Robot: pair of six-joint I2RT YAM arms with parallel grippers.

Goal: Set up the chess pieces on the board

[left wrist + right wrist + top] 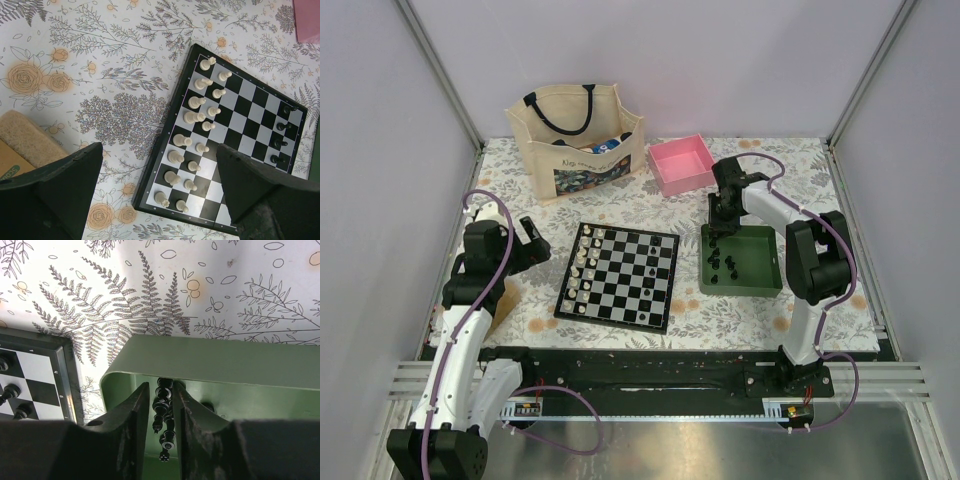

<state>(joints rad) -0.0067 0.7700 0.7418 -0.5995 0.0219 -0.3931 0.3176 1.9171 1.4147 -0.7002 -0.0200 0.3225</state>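
Right wrist view: right gripper (161, 386), jaws nearly together, reaches for a chess piece (163, 401), lower centre.
Advice: close on the piece, then lift straight, clearing green tray wall (225, 365).

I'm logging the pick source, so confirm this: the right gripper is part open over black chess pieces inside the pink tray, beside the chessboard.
Wrong tray. The right gripper is part open over black chess pieces inside the green tray, beside the chessboard, as the right wrist view shows. The pink tray sits farther back on the table.
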